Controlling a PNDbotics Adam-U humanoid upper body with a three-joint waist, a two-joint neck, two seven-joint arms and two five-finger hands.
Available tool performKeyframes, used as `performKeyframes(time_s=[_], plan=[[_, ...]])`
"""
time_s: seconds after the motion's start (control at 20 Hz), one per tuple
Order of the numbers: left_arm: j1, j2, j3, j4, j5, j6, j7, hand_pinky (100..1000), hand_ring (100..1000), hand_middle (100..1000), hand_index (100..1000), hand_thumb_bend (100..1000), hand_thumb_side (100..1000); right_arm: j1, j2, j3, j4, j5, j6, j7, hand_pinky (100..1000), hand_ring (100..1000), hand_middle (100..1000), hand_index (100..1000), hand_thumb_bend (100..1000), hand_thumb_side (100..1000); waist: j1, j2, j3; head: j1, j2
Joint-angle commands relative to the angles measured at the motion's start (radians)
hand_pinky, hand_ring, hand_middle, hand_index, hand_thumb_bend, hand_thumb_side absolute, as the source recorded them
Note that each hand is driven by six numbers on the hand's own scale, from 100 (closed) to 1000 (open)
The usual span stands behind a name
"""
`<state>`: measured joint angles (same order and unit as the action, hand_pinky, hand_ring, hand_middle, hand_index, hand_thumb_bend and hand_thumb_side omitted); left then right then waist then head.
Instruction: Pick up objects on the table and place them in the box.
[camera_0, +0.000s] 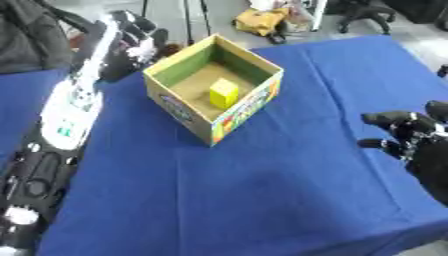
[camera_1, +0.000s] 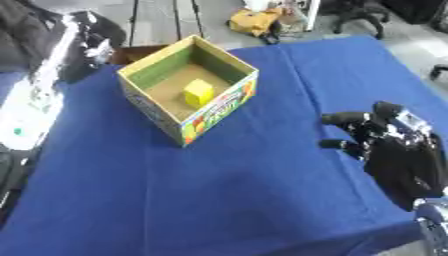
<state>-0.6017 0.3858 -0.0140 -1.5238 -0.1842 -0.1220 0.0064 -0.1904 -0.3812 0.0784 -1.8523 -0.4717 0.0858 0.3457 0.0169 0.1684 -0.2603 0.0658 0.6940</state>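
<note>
An open cardboard box with colourful printed sides stands on the blue tablecloth, left of centre toward the back. A yellow block lies inside it on the floor of the box. My left arm stretches up the left side, and my left hand hovers just beyond the box's far left corner, holding nothing that I can see; how its fingers stand is blurred. My right hand hovers at the right edge of the table, fingers relaxed and spread toward the box, with nothing in it.
The cloth between the box and my right hand shows only bare blue fabric. Beyond the table's far edge are a yellow bag on the floor and an office chair base. A dark garment lies at the far left.
</note>
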Motion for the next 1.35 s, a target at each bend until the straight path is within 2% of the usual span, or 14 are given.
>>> performKeyframes(time_s=[0.05, 0.15, 0.3, 0.5, 0.9, 1.35], plan=[[0.085, 0.033, 0.055, -0.183, 0.222, 0.033, 0.019, 541, 594, 567, 652, 473, 885, 0.001, -0.026, -0.019, -0.023, -0.011, -0.001, -0.012, 785, 1000, 754, 755, 100, 1000, -0.004, -0.016, 0.016, -0.025, 0.011], [0.181, 0.026, 0.096, -0.241, 0.3, 0.048, 0.049, 528, 589, 561, 644, 467, 902, 0.008, -0.027, -0.025, -0.03, -0.016, 0.0, -0.015, 785, 1000, 754, 756, 100, 1000, -0.004, -0.019, 0.034, -0.036, 0.015], [0.295, 0.008, 0.142, -0.261, 0.355, 0.073, 0.09, 520, 594, 569, 646, 445, 948, 0.023, -0.027, -0.033, -0.043, -0.02, 0.0, -0.022, 785, 1000, 754, 755, 100, 1000, -0.006, -0.021, 0.063, -0.04, 0.026], [0.378, -0.02, 0.185, -0.248, 0.38, 0.086, 0.125, 513, 592, 569, 635, 384, 1000, 0.039, -0.024, -0.037, -0.055, -0.022, -0.001, -0.027, 785, 1000, 754, 755, 100, 1000, -0.013, -0.024, 0.082, -0.042, 0.035], [0.417, -0.043, 0.204, -0.181, 0.39, 0.089, 0.123, 513, 600, 582, 653, 377, 1000, 0.045, -0.023, -0.035, -0.066, -0.028, 0.002, -0.031, 784, 1000, 753, 754, 100, 1000, -0.014, -0.032, 0.096, -0.042, 0.038], [0.428, -0.059, 0.21, -0.16, 0.411, 0.077, 0.101, 512, 598, 578, 655, 371, 1000, 0.048, -0.021, -0.037, -0.072, -0.02, 0.001, -0.039, 783, 1000, 751, 752, 100, 1000, -0.013, -0.028, 0.099, -0.054, 0.039]])
